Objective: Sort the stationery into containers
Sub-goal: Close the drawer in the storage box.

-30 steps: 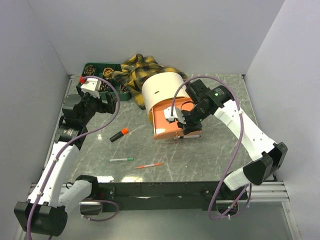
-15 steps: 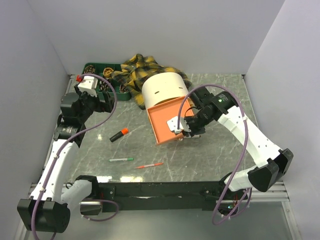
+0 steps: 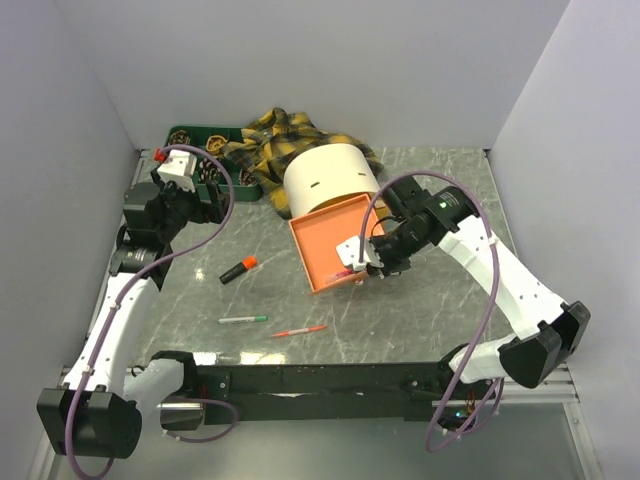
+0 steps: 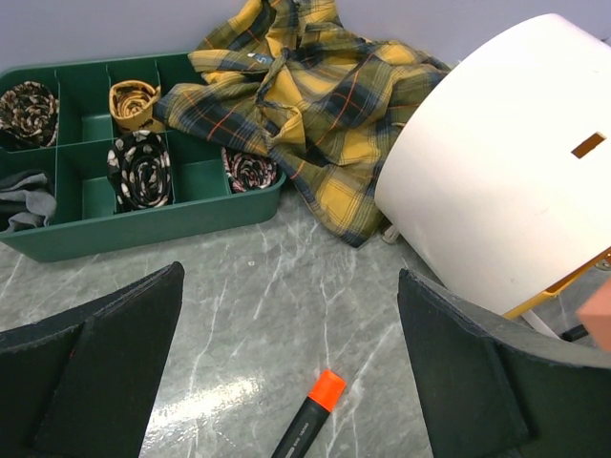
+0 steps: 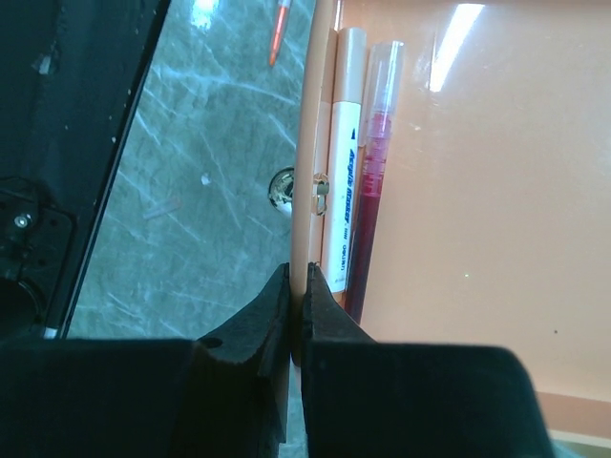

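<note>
The right fingers pinch the thin side wall of the orange tray, which juts from the cream drum and looks light, stiff and slick, so its two markers may slide, while the left fingers hang spread wide near the highlighter, with open tabletop in front.

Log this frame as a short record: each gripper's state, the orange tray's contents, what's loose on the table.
left gripper: open, holding nothing
right gripper: shut on the rim of the orange tray
orange tray: in front of the cream drum; cream marker and red marker inside
loose on table: highlighter, green-capped pen, red pen
green tray: rolled items in compartments; plaid cloth overlaps one corner
</note>
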Tool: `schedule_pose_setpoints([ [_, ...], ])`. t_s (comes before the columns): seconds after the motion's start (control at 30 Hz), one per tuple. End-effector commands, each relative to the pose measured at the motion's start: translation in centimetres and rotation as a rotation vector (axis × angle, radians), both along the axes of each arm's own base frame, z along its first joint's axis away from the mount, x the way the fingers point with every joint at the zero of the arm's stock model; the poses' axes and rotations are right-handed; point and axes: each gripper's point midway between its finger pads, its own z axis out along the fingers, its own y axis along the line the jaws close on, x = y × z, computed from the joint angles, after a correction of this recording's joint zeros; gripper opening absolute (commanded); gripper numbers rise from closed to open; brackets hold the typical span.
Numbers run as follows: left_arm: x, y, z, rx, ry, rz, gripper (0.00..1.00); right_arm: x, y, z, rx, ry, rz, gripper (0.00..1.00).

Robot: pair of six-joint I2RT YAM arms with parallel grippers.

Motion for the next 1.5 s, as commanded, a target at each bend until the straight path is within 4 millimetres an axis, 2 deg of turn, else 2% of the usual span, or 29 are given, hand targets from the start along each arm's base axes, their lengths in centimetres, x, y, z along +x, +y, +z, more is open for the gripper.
schedule_pose_setpoints([
  [0.0,0.4,-0.3,1.8,-0.001,-0.051,-0.027,0.99,-3.0,-0.2,2.1,0.077,0.045,0.012,0.0],
  [0.2,0.4,0.0,1.7,0.016,-0.06,-0.013,0.99,-2.7,-1.3,1.8,0.043,0.015,-0.017,0.0],
  [0.37,0.4,0.2,1.0,0.021,-0.051,-0.008,0.99,0.0,-3.2,1.1,0.015,-0.002,-0.081,0.0],
  [0.47,0.4,0.3,0.7,0.023,-0.046,-0.005,0.99,0.4,-3.4,0.4,0.0,0.001,-0.071,0.0],
  [0.9,1.0,0.2,0.3,0.011,-0.042,-0.009,0.99,-0.3,-3.2,-1.4,-0.034,0.044,-0.018,0.0],
  [1.07,1.0,0.2,0.2,0.014,-0.035,-0.011,0.99,0.3,-2.7,-1.8,-0.04,0.072,-0.024,0.0],
  [1.33,0.9,0.2,-0.4,0.011,-0.025,-0.014,0.99,2.0,-1.8,-0.6,-0.015,0.031,-0.005,0.0],
  [1.47,0.8,0.0,-0.6,0.004,-0.021,-0.02,0.99,2.3,-1.6,-0.3,-0.011,0.016,0.003,0.0],
])
